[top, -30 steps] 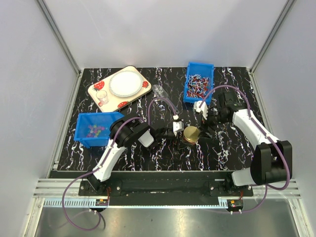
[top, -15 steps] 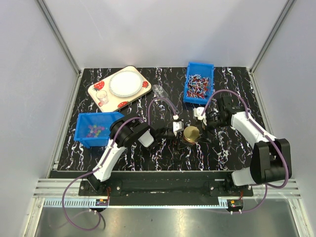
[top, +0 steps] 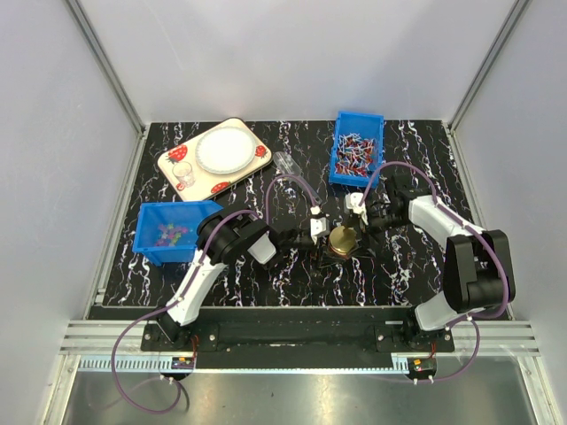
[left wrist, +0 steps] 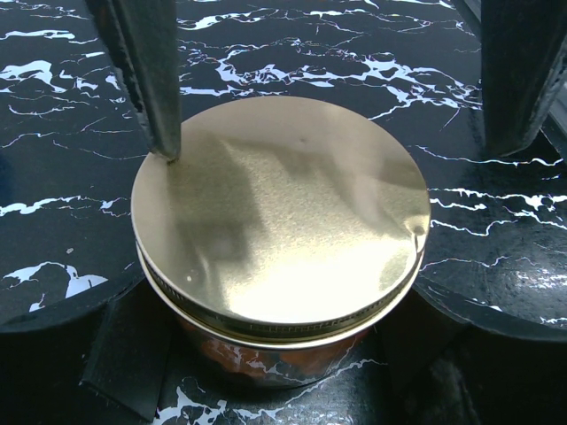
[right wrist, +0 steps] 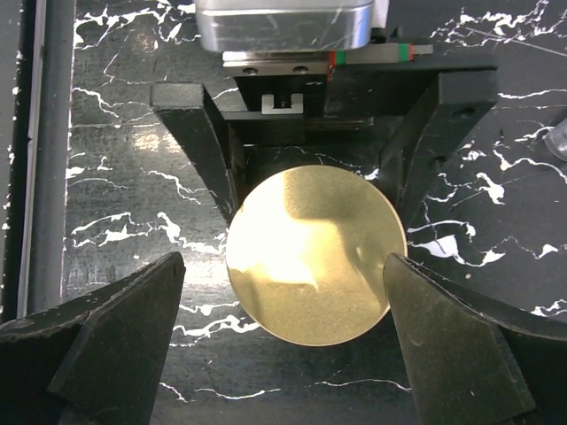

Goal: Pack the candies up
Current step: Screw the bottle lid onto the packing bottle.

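The candies [top: 168,235] are tiny multicoloured sweets lying in a blue bin [top: 149,244] at the left. A glass jar with a gold lid [top: 344,238] stands mid-table. My left gripper [top: 326,237] is shut on the jar's body from the left; in the left wrist view [left wrist: 279,354] the lid [left wrist: 279,212] fills the middle of the frame. My right gripper [top: 357,215] is open at the jar's far right side. In the right wrist view [right wrist: 283,266] its fingers [right wrist: 115,345] stand either side of the lid [right wrist: 314,257], not touching it. The jar's contents show orange-brown below the lid.
A second blue bin [top: 341,168] at the back right holds longer wrapped sweets. A strawberry-patterned tray [top: 173,159] at the back left carries a white plate [top: 223,149] and a small clear cup [top: 186,180]. A small clear item [top: 285,162] lies behind the jar.
My right arm has drawn in to the left and its gripper has come down a little, closer to the lid. The left arm and jar have not moved.
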Controlling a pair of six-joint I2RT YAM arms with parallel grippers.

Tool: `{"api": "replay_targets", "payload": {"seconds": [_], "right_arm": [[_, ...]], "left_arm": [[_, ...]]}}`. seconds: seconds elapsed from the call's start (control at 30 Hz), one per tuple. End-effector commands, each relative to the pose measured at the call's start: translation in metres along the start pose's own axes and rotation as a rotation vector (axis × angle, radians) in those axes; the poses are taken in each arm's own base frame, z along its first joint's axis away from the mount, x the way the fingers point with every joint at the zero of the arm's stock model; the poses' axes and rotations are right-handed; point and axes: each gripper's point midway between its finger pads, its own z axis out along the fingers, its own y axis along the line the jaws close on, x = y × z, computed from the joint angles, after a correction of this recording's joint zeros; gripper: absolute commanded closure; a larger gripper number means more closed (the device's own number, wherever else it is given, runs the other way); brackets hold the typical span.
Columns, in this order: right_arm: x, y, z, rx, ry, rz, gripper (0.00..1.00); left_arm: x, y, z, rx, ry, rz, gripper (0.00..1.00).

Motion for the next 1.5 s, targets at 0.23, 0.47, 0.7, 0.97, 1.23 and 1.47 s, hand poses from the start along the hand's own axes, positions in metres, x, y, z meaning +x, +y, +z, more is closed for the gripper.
{"api": "replay_targets", "payload": {"seconds": [0.23,0.47,0.7,0.97,1.23,1.47], "right_arm": [[-0.007,-0.019,-0.001,0.062,-0.002,0.003,0.0],[0.0,-0.01,0.004,0.033,0.05,0.007,0.0],[0.003,-0.003,0.01,0.024,0.081,0.009,0.0],[0.005,-0.003,0.009,0.063,0.107,0.087,0.09],[0.015,0.007,0.004,0.162,0.163,0.151,0.15],[0.027,-0.002,-0.003,0.31,0.221,0.309,0.17]], "left_arm": [[0.008,0.001,0.0,0.009,0.004,-0.014,0.39],[0.008,0.001,0.001,0.01,0.004,-0.016,0.39],[0.007,0.001,0.001,0.007,0.002,-0.017,0.39],[0.005,0.004,0.0,-0.006,0.0,-0.01,0.39],[0.007,0.008,-0.001,-0.042,0.009,-0.015,0.39],[0.005,0.01,-0.004,-0.065,0.008,-0.02,0.4]]}}
